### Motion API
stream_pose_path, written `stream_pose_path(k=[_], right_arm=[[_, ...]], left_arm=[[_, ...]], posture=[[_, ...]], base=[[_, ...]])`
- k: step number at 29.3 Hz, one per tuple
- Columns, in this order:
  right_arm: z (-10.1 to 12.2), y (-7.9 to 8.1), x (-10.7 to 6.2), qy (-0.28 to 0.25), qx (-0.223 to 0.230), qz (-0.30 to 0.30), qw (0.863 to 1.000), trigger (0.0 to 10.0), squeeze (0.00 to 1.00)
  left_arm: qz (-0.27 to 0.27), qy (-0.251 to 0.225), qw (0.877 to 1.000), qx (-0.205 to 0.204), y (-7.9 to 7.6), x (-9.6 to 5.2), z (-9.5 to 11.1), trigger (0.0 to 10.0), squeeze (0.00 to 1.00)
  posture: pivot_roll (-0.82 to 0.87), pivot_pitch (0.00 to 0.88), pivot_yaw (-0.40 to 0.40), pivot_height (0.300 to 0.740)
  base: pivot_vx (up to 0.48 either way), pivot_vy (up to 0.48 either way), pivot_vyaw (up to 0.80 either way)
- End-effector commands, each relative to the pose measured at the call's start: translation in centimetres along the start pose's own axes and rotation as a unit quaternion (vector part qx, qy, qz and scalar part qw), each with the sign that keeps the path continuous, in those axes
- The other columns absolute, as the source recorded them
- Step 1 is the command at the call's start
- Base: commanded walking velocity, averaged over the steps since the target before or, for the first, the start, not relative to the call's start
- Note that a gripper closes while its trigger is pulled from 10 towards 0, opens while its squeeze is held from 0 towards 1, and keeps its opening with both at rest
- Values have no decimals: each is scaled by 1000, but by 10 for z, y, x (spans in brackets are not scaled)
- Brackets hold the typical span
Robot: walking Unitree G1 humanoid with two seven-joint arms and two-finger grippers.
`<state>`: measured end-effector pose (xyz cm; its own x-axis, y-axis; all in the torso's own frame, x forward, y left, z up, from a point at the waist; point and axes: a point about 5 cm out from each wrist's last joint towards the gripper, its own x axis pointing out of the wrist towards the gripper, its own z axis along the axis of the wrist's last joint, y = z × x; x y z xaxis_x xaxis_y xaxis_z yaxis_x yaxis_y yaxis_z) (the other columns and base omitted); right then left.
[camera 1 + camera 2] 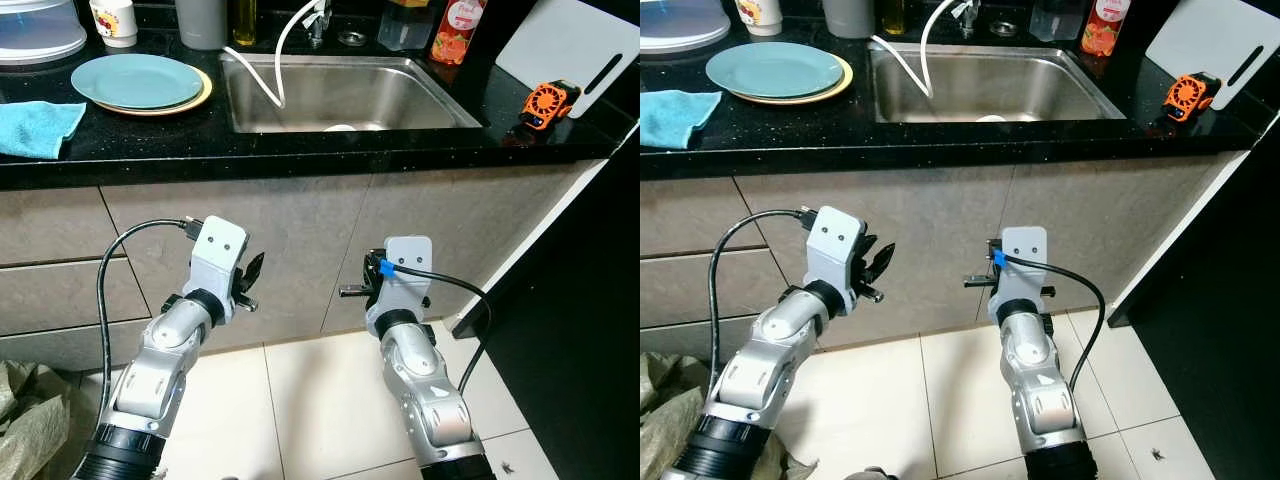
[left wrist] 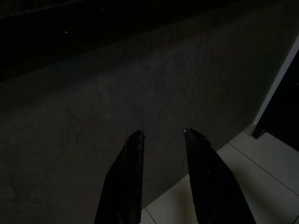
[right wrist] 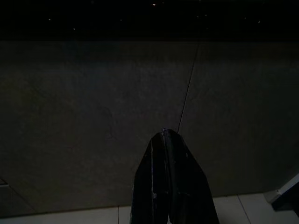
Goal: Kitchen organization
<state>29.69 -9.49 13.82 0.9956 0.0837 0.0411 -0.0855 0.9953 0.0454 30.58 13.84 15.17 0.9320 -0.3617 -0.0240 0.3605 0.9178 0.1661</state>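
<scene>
Below the black counter (image 1: 300,150), both arms are held low before the grey cabinet fronts (image 1: 300,230), so by my reading no step of the tidying is yet in hand; this looks like an approach stance. The left gripper (image 2: 163,135) has its fingers spread with nothing between them, pointing at the cabinet face. Up and left of it, on the counter, lie a blue cloth (image 1: 38,127) and, beside that, stacked plates (image 1: 140,82), the likeliest things to sort. The sink (image 1: 345,92) sits above and between the two claws. The right gripper (image 3: 164,135) has its fingers pressed together, holding nothing. Up and right of it, near the counter's end, rests a small orange gadget (image 1: 548,103) against a white cutting board (image 1: 570,50).

Next, either arm must rise clear of the overhanging counter edge before reaching in. Open tiled floor (image 1: 320,400) lies beneath; a dark panel (image 1: 590,330) hems the right side.
</scene>
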Motion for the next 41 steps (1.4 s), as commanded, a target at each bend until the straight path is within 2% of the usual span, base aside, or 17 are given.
stream_pose_path(k=[1,39,41], right_arm=[[-9,2,-1,20,7,0,1000,10000,0],[-6,2,0,19,14,-5,1000,10000,0],[-6,2,0,19,14,-5,1000,10000,0]], left_arm=[[-5,7,1000,-8,-5,0,-5,10000,0],[-5,7,1000,-5,-3,1,-2,10000,0],[1,15,1000,13,-3,1,-2,10000,0]], posture=[[243,81,-80,740],[249,101,-79,740],[246,99,-81,740]], base=[[0,0,0],[0,0,0],[0,0,0]])
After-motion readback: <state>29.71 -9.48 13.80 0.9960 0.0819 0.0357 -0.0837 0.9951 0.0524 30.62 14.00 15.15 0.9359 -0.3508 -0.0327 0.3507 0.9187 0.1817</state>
